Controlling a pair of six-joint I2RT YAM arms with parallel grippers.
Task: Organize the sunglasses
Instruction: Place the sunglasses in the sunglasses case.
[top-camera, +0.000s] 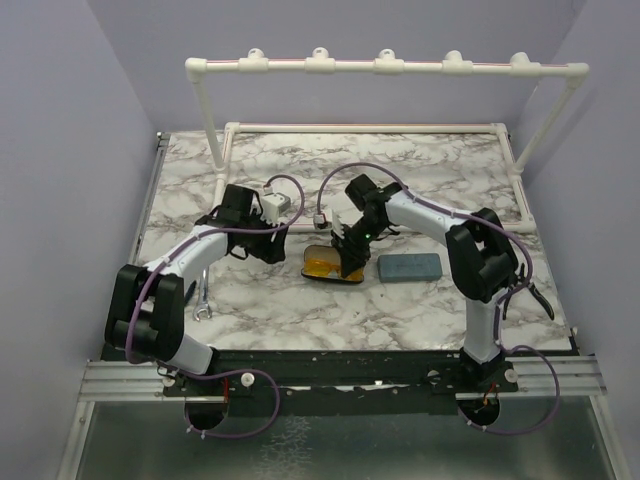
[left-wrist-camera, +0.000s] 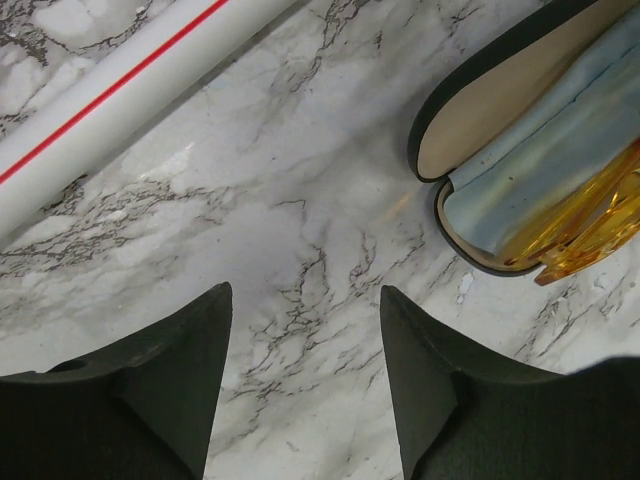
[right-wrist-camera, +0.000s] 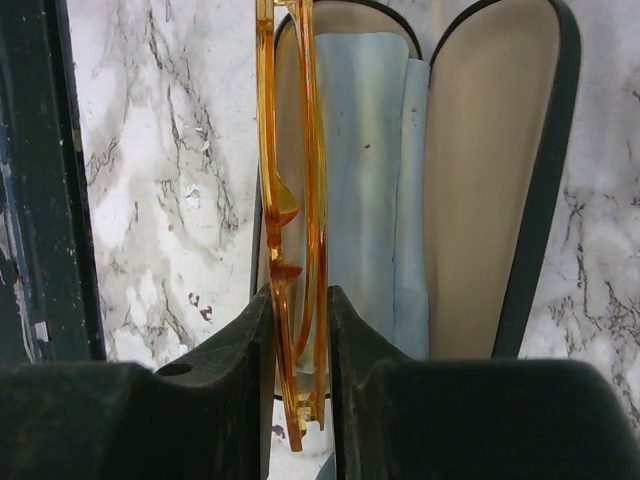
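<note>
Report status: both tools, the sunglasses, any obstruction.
Right tool shut on yellow-orange sunglasses, at open black case. Left tool open, empty, over marble tabletop. Nothing seen blocking the case.

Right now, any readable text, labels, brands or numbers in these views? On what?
No readable text in any view.
The white pipe: a red stripe only, no lettering.
The yellow-orange sunglasses, the open black case and the blue cloth in it: no print visible.
The grey-blue case: too small to make out any marking.
</note>
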